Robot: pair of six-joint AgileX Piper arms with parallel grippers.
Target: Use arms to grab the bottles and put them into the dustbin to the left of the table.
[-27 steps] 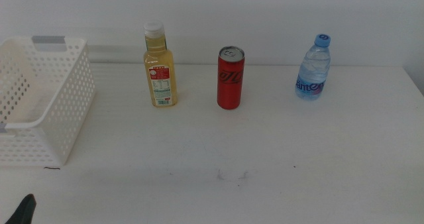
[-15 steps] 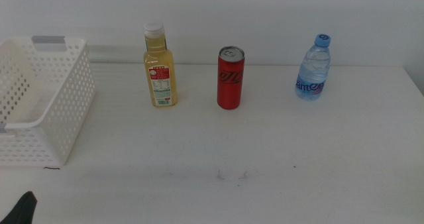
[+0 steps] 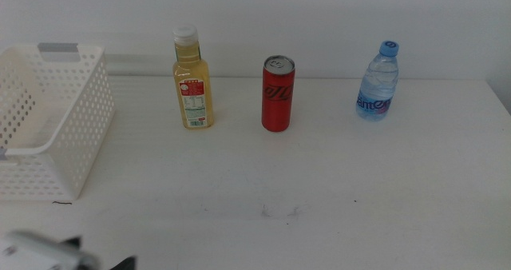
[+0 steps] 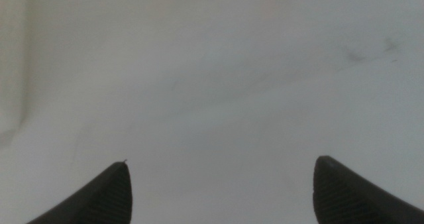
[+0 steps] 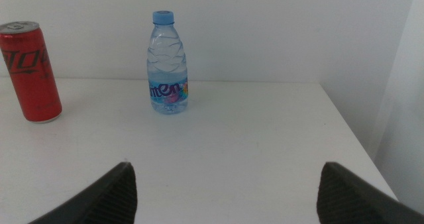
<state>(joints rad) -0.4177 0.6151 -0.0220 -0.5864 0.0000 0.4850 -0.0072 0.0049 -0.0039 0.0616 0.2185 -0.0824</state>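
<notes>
Jaws of the left gripper (image 4: 218, 191) stand wide apart and hold nothing, with only bare white table (image 4: 218, 85) between them. In the middle view, the left arm (image 3: 48, 256) shows as a blurry white and black shape at the near left corner. The right gripper (image 5: 225, 194) is also spread wide and holds nothing; it sits low over the table and faces the water bottle (image 5: 167, 63) and the red can (image 5: 28, 71). The yellow juice bottle (image 3: 192, 79), the can and the water bottle stand upright in a row near the far edge, well apart. The dustbin (image 3: 48, 118) sits at the left side.
</notes>
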